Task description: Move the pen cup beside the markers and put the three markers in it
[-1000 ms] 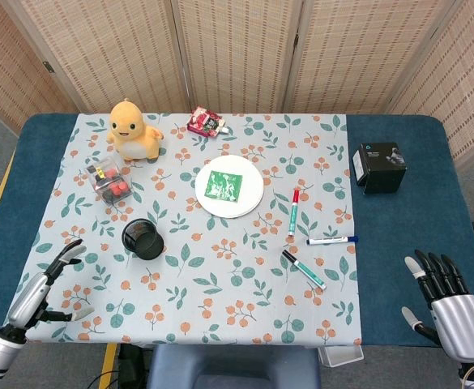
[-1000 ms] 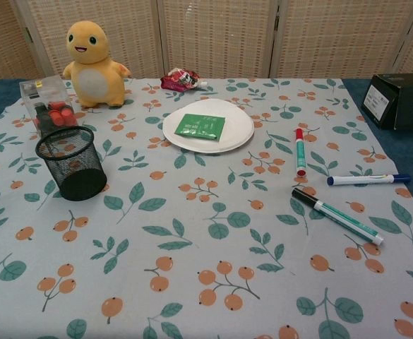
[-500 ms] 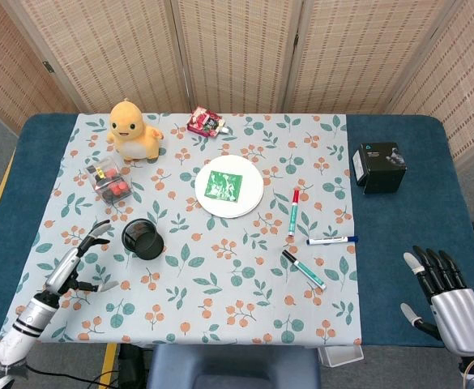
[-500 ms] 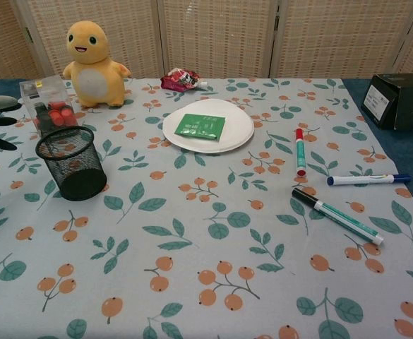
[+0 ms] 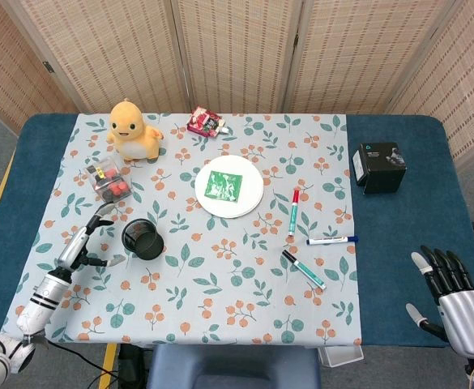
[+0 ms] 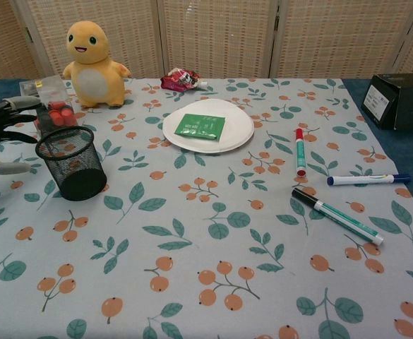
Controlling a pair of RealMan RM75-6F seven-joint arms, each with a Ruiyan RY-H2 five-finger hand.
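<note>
The black mesh pen cup (image 5: 143,238) (image 6: 73,163) stands upright on the left part of the patterned cloth. My left hand (image 5: 88,240) (image 6: 0,131) hovers just left of it, fingers spread, holding nothing. Three markers lie to the right: a red-capped one (image 5: 292,211) (image 6: 299,151), a blue one (image 5: 331,240) (image 6: 358,179) and a green one with a black cap (image 5: 303,269) (image 6: 337,215). My right hand (image 5: 453,291) is open near the table's front right corner, far from the markers. It does not show in the chest view.
A white plate (image 5: 251,198) (image 6: 238,131) holds a green packet. A yellow plush (image 5: 134,129), a clear box of red items (image 5: 109,180), a red wrapper (image 5: 204,121) and a black box (image 5: 379,166) stand around the table.
My left hand has moved forward and right, from the table's front left edge to just beside the pen cup. The right hand has hardly moved.
</note>
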